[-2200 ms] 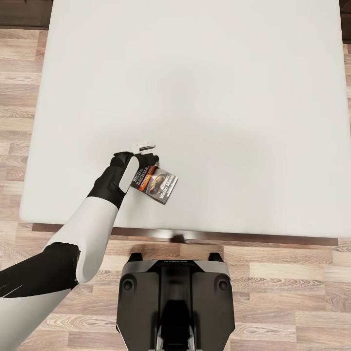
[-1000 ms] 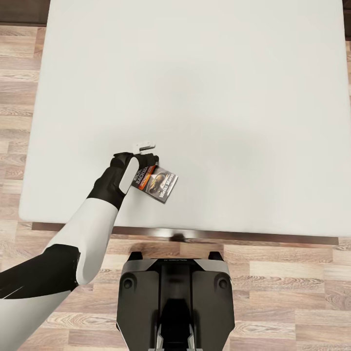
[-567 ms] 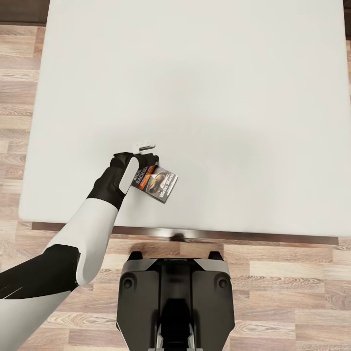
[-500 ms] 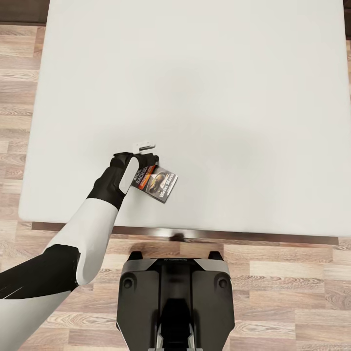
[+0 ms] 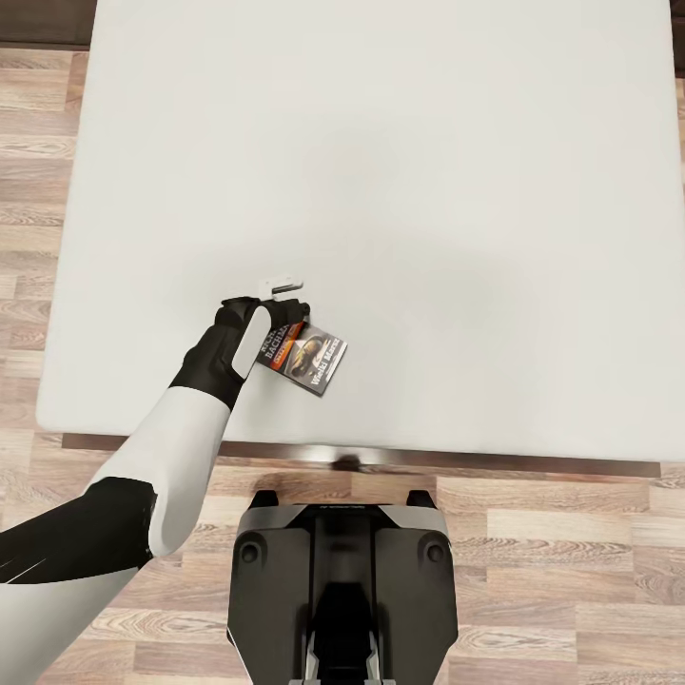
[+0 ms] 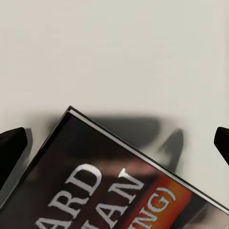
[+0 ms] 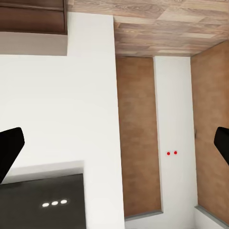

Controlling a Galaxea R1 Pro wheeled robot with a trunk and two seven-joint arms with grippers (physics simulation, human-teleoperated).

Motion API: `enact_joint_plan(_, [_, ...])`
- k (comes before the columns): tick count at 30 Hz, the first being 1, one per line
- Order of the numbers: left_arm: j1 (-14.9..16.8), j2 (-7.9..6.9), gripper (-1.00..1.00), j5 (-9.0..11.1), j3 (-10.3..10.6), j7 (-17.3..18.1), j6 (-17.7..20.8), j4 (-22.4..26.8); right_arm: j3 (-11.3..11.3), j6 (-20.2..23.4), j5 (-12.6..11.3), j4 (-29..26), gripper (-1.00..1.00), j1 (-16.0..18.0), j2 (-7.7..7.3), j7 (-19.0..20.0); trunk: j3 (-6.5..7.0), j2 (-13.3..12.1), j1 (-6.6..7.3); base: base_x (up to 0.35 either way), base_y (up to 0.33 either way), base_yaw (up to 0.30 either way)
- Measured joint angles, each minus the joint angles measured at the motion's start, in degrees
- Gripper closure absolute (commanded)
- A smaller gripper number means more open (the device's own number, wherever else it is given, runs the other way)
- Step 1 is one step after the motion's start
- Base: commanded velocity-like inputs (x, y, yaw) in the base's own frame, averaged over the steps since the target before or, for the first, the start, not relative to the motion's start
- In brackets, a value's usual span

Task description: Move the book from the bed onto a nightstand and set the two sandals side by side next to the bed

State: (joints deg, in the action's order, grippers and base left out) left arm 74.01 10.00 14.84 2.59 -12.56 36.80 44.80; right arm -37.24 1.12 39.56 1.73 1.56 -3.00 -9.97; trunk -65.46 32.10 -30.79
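The book [image 5: 311,357], a thin dark paperback with an orange band, lies flat on the bed's off-white mattress [image 5: 400,190] near its front left part. My left gripper [image 5: 278,306] hovers over the book's left end, open. In the left wrist view the book [image 6: 114,191] sits between and below the two spread dark fingertips [image 6: 10,150] of the left gripper [image 6: 117,145], and nothing is gripped. My right gripper [image 7: 116,145] is open and empty, hanging beside my body over the plank floor. The sandals are out of view.
The bed's dark wood frame [image 5: 476,463] runs along the front edge, just ahead of my base [image 5: 342,571]. Wood-plank floor [image 5: 29,238] lies to the left of the bed. A dark brown wooden piece [image 5: 43,24] sits at the far left corner.
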Motion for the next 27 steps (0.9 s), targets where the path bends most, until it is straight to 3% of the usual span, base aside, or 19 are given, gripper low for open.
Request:
enact_joint_plan(19, [0.00,0.00,-1.00,-0.03,0.09,-0.02,-0.02,-0.02,-0.02,-0.03,0.00,0.02,-1.00,0.01,-0.05,0.00,0.00,0.00,0.00,-0.001,0.000,0.000])
enact_joint_plan(27, [0.00,0.00,-1.00,0.19,0.67,0.22,-0.26,-0.20,-0.03,-0.04,0.00,0.02,-1.00,0.01,-0.05,0.00,0.00,-0.01,-0.03,-0.120,0.000,0.000])
